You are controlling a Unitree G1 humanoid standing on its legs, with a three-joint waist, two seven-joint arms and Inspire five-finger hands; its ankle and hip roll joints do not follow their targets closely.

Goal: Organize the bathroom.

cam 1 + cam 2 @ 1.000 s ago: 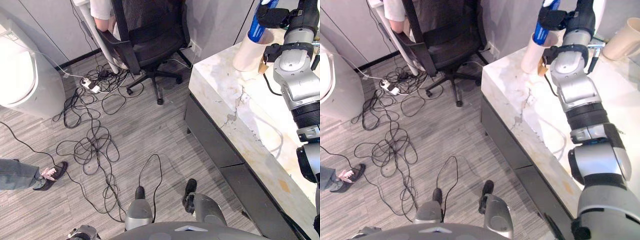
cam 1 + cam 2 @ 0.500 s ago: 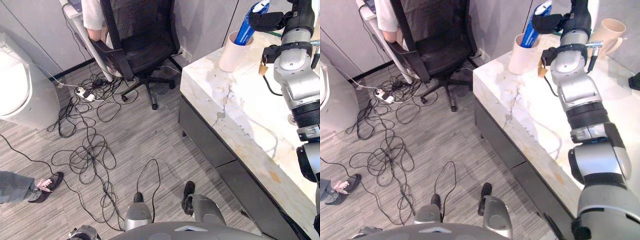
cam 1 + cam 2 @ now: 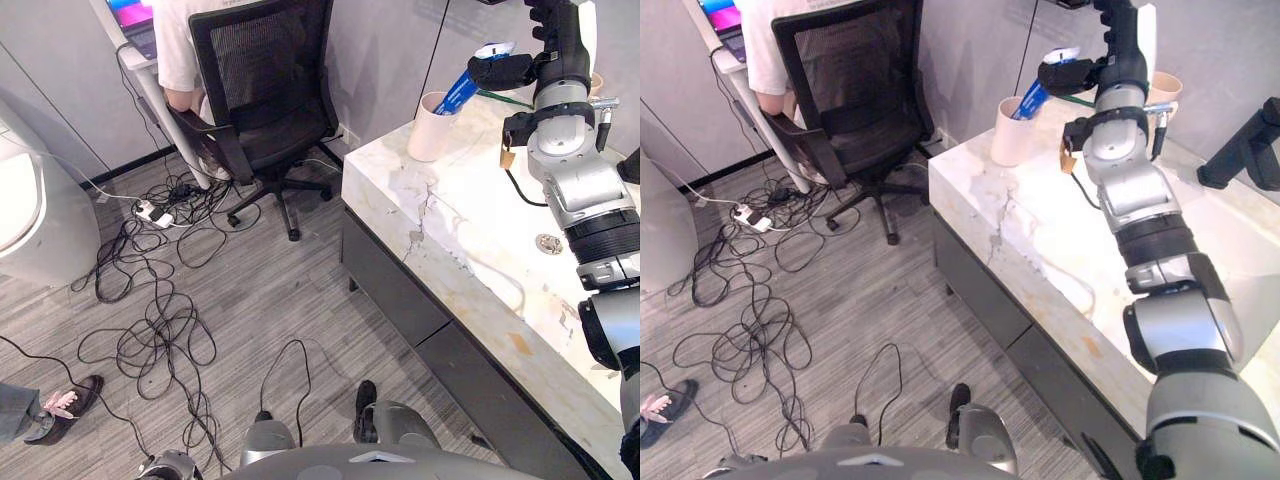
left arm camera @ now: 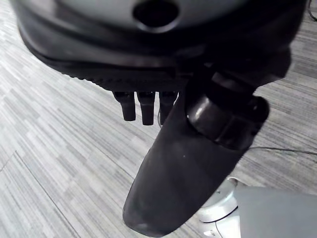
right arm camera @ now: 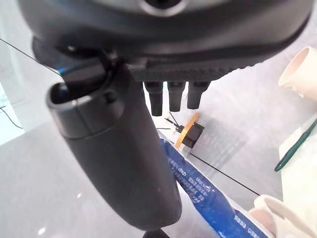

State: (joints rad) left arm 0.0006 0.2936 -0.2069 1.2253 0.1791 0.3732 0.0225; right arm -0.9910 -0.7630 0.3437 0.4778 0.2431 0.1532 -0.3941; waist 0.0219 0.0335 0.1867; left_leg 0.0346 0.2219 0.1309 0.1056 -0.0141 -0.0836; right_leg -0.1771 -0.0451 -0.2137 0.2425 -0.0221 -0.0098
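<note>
The right robot hand (image 3: 505, 71) reaches out over the far end of the marble desk (image 3: 470, 225), its thumb and fingers open at the top of a blue tube (image 3: 462, 92). The tube leans at a slant with its lower end inside a pale cup (image 3: 429, 115) that stands upright near the far corner of the desk, close to the edge. In the right wrist view the blue tube (image 5: 203, 191) runs down past the thumb toward the rim of the cup (image 5: 277, 215), and a green toothbrush (image 5: 295, 146) lies on the desk beyond it. A second pale cup (image 3: 1164, 90) stands further back on the desk, just behind the right arm, and a black tap (image 3: 1250, 150) shows at the far right side. A round drain (image 3: 548, 243) sits in the desk surface beside the forearm. The left robot hand (image 4: 148, 106) hangs low above the grey plank floor (image 3: 260, 290), its fingers straight and relaxed and holding nothing. On the floor a tangle of black cables (image 3: 160, 320) spreads out near a black office chair (image 3: 265, 100), in which a person in a white top (image 3: 180, 45) sits facing a screen. A white toilet (image 3: 35, 215) stands at the left edge, and another person's foot in a dark shoe (image 3: 60, 405) shows at the lower left.
</note>
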